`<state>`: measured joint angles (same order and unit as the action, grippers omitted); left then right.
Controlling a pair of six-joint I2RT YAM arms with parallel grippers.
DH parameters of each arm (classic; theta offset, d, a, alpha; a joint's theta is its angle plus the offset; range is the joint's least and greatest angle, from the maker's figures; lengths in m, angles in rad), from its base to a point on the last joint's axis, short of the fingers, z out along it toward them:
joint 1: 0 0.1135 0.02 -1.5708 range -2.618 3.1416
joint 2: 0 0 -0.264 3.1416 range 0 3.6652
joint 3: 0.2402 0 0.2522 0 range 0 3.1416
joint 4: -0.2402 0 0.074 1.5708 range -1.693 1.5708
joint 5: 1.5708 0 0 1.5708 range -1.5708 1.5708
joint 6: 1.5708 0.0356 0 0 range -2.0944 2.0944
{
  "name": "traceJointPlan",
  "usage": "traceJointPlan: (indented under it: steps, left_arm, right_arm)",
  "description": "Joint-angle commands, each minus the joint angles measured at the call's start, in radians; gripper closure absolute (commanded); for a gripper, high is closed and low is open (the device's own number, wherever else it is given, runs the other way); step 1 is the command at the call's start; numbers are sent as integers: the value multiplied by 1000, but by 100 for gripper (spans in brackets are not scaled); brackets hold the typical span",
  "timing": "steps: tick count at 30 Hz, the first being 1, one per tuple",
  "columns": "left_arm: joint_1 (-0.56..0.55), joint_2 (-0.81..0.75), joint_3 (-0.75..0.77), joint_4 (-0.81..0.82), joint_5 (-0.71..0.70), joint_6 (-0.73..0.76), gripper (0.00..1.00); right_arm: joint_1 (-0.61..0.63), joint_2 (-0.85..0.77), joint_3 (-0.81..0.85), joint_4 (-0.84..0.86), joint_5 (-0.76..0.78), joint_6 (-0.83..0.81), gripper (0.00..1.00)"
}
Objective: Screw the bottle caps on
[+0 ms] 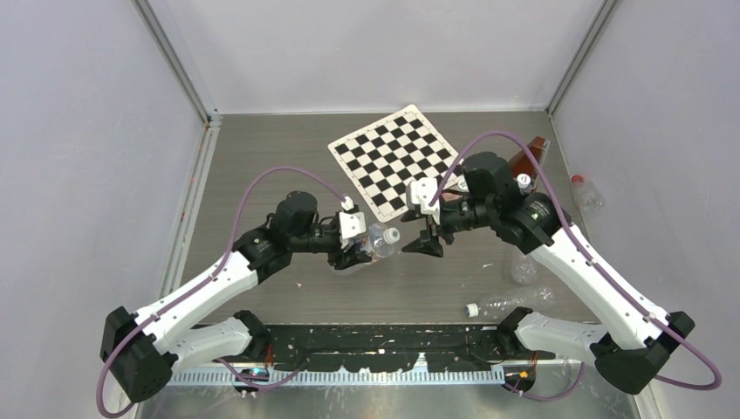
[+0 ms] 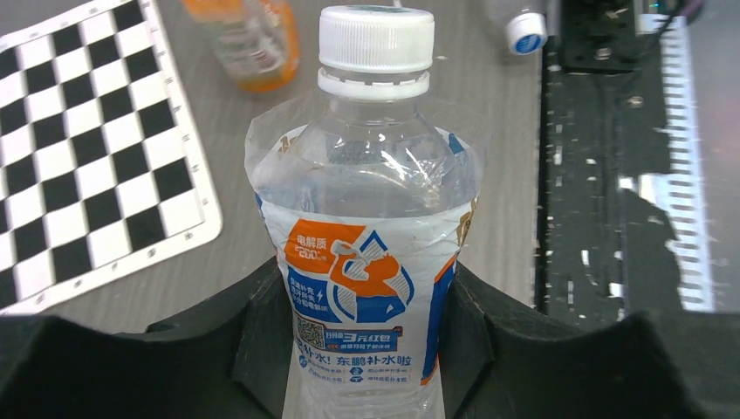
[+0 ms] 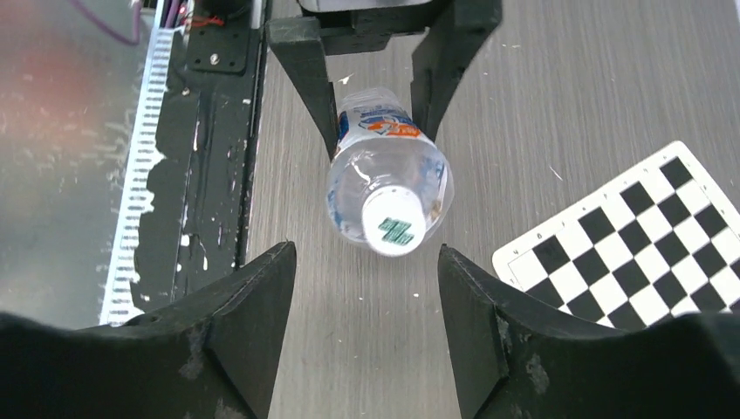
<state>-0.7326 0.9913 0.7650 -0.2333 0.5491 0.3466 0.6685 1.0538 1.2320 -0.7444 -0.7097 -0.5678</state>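
My left gripper (image 1: 356, 250) is shut on a clear bottle (image 2: 371, 253) with a blue and orange label, held on its side above the table, its neck pointing right. A white bottle cap (image 2: 376, 39) sits on its neck. In the right wrist view the same bottle (image 3: 388, 175) points its cap (image 3: 394, 222) at the camera, with the left gripper's fingers (image 3: 314, 78) on both sides of its body. My right gripper (image 3: 365, 253) stands open just short of the cap, touching nothing. In the top view the right gripper (image 1: 428, 243) faces the cap (image 1: 392, 235) across a small gap.
A checkerboard (image 1: 397, 157) lies at the back centre. An orange bottle (image 1: 528, 157) with a white cap lies beyond the right arm. A clear bottle (image 1: 515, 301) with a white cap (image 1: 471, 309) lies near the right base. Another clear bottle (image 1: 586, 194), red-capped, lies by the right wall.
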Motion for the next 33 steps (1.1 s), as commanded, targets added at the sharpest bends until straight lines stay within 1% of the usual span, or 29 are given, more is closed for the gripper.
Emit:
traceJointPlan:
  steps: [1, 5, 10, 16, 22, 23, 24, 25, 26, 27, 28, 29, 30, 31, 32, 33]
  left_arm:
    - [4, 46, 75, -47, 202, -12, 99]
    - [4, 73, 97, -47, 231, -13, 99]
    - [4, 78, 105, -33, 255, -19, 99]
    - [4, 83, 108, -17, 273, -38, 100]
    - [4, 83, 111, -11, 280, -46, 100]
    - [4, 82, 111, -11, 277, -45, 100]
    - [4, 81, 111, -11, 270, -47, 100]
    - [4, 80, 110, -10, 258, -48, 100]
    - [4, 77, 107, -9, 238, -48, 100]
    - [4, 71, 103, -6, 214, -46, 100]
    - [4, 63, 95, 6, 179, -47, 100]
    - [3, 51, 83, 23, 138, -46, 100]
    - [-1, 38, 69, 50, 95, -45, 100]
    - [-9, 25, 49, 74, 18, -42, 100]
    - [-22, 11, 34, 99, -52, -38, 100]
    - [-42, -2, 17, 127, -115, -25, 100]
  right_arm:
    - [4, 60, 61, -101, -111, -256, 35]
    - [5, 69, 70, -116, -121, -274, 37]
    - [6, 83, 69, -128, -134, -279, 44]
    - [16, 99, 70, -132, -138, -276, 50]
    - [31, 127, 75, -131, -135, -250, 59]
    - [32, 130, 78, -127, -136, -238, 62]
    - [32, 136, 80, -120, -137, -194, 64]
    - [32, 140, 81, -101, -135, -165, 72]
    - [32, 147, 80, -72, -128, -81, 78]
    - [32, 151, 78, -56, -120, -34, 90]
    - [32, 161, 77, -26, -94, 85, 95]
    - [33, 166, 72, -9, -77, 154, 98]
    - [33, 174, 67, 32, -36, 295, 99]
    - [33, 178, 51, 59, -8, 472, 99]
    - [33, 179, 40, 114, 67, 577, 99]
    - [32, 177, 13, 140, 114, 760, 99]
